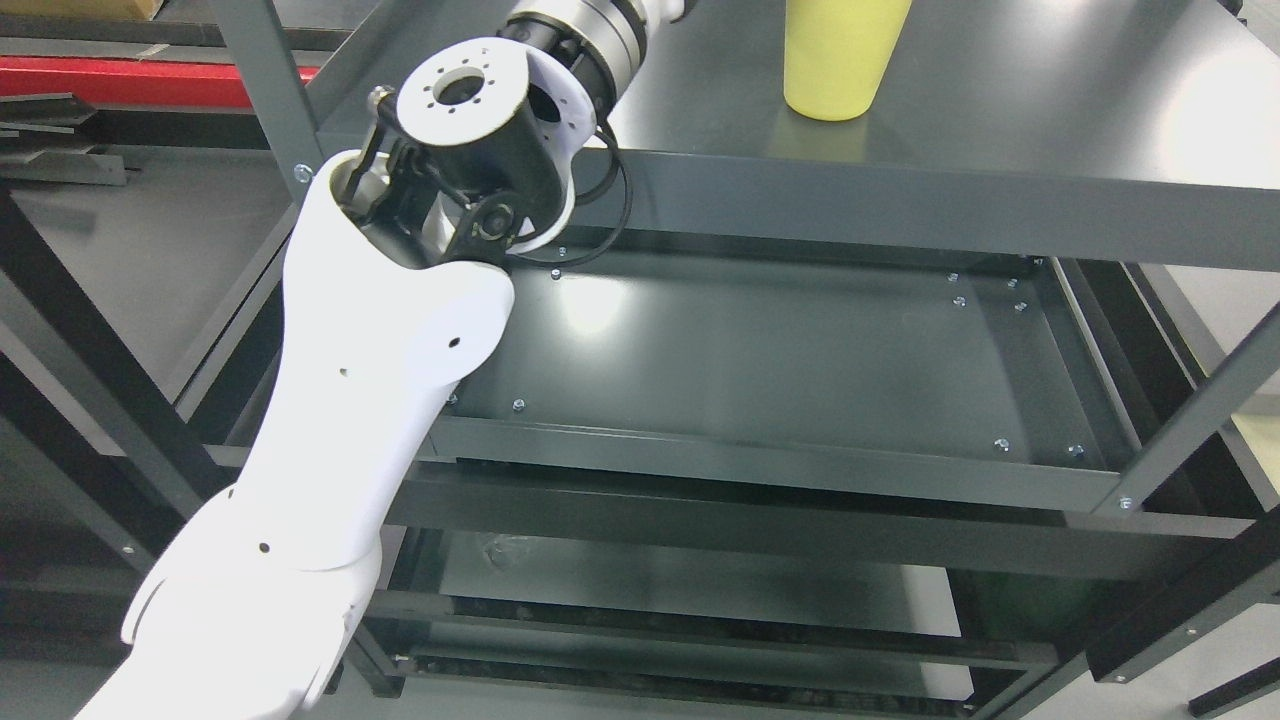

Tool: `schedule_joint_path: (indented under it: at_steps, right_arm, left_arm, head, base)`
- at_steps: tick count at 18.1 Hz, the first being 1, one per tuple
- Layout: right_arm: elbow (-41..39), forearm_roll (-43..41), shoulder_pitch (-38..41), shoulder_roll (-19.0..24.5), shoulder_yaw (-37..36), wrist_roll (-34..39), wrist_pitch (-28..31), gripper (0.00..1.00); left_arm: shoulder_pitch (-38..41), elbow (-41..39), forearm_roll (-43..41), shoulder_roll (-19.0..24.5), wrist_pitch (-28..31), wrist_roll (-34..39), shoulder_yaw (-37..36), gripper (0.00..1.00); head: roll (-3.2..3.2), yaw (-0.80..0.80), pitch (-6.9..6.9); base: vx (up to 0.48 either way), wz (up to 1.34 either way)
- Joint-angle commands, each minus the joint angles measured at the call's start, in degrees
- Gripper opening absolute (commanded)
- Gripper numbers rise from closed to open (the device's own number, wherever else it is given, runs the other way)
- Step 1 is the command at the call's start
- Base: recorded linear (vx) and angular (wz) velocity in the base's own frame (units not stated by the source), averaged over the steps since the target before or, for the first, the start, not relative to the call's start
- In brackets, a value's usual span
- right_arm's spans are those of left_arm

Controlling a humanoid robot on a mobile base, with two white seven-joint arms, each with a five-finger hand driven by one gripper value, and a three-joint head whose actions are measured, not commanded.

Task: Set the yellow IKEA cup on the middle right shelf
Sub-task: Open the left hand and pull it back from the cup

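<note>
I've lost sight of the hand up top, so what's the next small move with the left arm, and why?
Probably ease the left arm back and down a little. The yellow cup already stands upright on the shelf, apart from the wrist; the hand itself is cut off by the top edge, so confirm it is clear first.

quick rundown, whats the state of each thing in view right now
yellow cup: upright on the upper shelf, nothing holding it, top cut off by the frame
left arm: raised, reaching up over that shelf, hand out of frame
lower shelf tray: bare
right arm: not in view
</note>
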Motion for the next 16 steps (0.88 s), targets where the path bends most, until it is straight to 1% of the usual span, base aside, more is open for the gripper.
schedule_joint_path:
  at_steps: [1, 3, 5, 9, 10, 11, 14, 16]
  right_arm:
    - [0.00, -1.41, 0.79, -1.00, 0.97, 0.04, 0.02, 0.99]
    - [0.00, -1.41, 0.79, -1.00, 0.97, 0.04, 0.02, 0.99]
    - [0.00, -1.41, 0.79, -1.00, 0.97, 0.04, 0.02, 0.99]
    - [0.00, -1.41, 0.79, -1.00, 0.97, 0.04, 0.02, 0.99]
    - [0.00, -1.41, 0.79, -1.00, 0.97, 0.04, 0.02, 0.99]
    - [0.00, -1.41, 0.79, -1.00, 0.97, 0.04, 0.02, 0.99]
    - [0.00, -1.41, 0.79, -1.00, 0.97, 0.04, 0.02, 0.99]
    - [0.00, -1.41, 0.79, -1.00, 0.97, 0.04, 0.02, 0.99]
  left_arm:
    - [0.09, -6.33, -0.01, 1.00, -0.25, -16.20, 6.11, 0.97]
    - [0.26, -6.33, 0.08, 1.00, -0.25, -29.03, 7.00, 0.95]
    - [0.44, -6.33, 0.35, 1.00, 0.01, -36.54, 6.83, 0.95]
    - [0.62, -7.03, 0.96, 1.00, 0.02, -45.33, 6.04, 0.95]
    - [1.66, -7.03, 1.05, 1.00, 0.02, -49.97, 4.64, 0.95]
    - [2.63, -7.03, 0.96, 1.00, 0.02, -52.45, 3.23, 0.95]
    - [8.24, -7.21, 1.05, 4.82, -0.16, -57.73, -4.40, 0.96]
    - [11.68, -7.73, 1.05, 5.63, -0.25, -60.64, -8.98, 0.97]
  head:
    - [0.00, 0.00, 0.00]
    - [0.00, 0.00, 0.00]
    - [0.00, 0.00, 0.00]
    - [0.00, 0.00, 0.00]
    - [0.00, 0.00, 0.00]
    - [0.00, 0.00, 0.00]
    - [0.00, 0.00, 0.00]
    - [0.00, 0.00, 0.00]
  base:
    - [0.000, 0.00]
    - [0.000, 0.00]
    - [0.000, 0.00]
    - [0.000, 0.00]
    - [0.000, 0.00]
    - [0.000, 0.00]
    - [0.000, 0.00]
    - [0.000, 0.00]
